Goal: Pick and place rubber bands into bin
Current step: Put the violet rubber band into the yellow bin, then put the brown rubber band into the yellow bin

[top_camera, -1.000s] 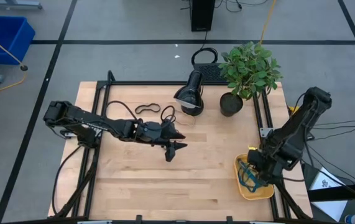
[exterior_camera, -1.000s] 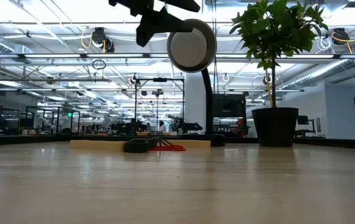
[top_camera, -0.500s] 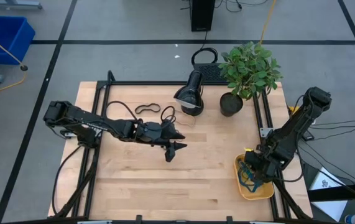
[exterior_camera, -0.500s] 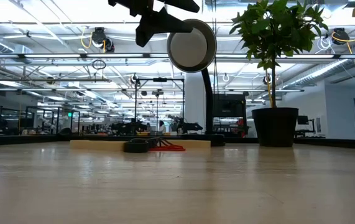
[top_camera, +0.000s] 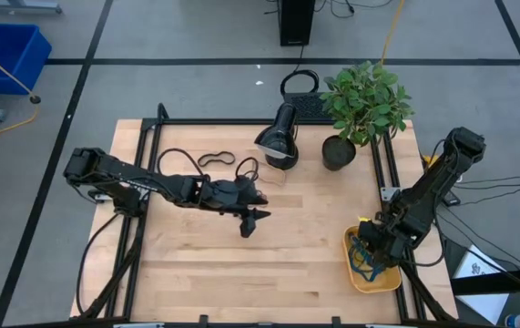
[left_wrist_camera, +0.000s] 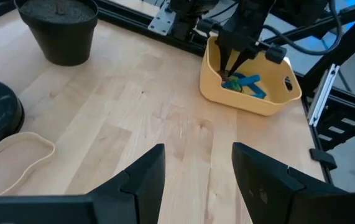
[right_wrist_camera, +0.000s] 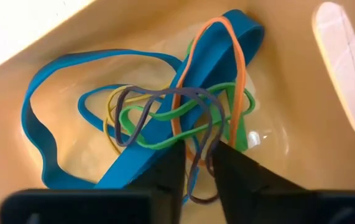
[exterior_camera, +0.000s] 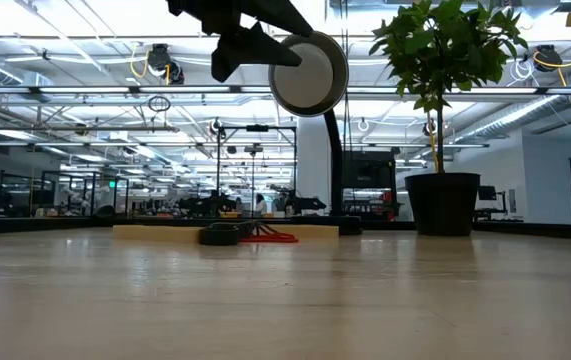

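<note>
Right gripper (right_wrist_camera: 196, 163), fingers slightly parted, sits inside bin (top_camera: 357, 275) over rubber bands (right_wrist_camera: 165, 112); left gripper (top_camera: 252, 219) open mid-table.

No text, label, brand, number or sign could be read anywhere in these views.
</note>
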Available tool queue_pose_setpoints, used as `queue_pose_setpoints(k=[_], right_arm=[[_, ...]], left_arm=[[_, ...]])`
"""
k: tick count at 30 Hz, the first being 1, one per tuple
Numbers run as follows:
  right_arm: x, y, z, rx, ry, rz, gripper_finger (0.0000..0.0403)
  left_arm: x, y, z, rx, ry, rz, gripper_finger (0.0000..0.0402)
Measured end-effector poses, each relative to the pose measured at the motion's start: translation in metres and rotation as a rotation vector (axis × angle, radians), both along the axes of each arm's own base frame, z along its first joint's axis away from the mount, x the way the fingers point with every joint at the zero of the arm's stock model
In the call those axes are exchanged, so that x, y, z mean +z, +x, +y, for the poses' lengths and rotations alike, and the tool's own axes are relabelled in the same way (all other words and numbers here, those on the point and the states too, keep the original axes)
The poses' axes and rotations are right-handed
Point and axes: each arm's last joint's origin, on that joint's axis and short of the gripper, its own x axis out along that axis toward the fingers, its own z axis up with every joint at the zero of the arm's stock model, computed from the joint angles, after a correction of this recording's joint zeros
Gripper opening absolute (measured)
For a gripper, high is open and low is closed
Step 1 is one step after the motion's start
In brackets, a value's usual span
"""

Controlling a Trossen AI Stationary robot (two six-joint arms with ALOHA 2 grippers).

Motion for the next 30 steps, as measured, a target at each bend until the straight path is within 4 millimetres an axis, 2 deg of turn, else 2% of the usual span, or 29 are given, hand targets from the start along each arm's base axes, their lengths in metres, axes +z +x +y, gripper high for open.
queue_pose_setpoints(k=[6,11,19,30], right_arm=[[0.009,0.0,0.0,0.0,0.027,-0.019,0.0156],[0.03,-0.001,-0.001,-0.001,0.074,-0.058,0.0187],[0.05,-0.003,-0.009,-0.03,0.132,-0.207,0.0194],[0.073,0.003,-0.013,-0.012,0.151,-0.581,0.0193]], left_arm=[[-0.004,-0.002,0.001,0.005,0.013,0.051,0.0191],[-0.009,-0.006,0.001,-0.009,0.069,0.111,0.0191],[-0.019,-0.013,0.004,-0.012,0.168,0.233,0.0191],[-0.036,-0.033,0.01,0.026,0.202,0.513,0.0191]])
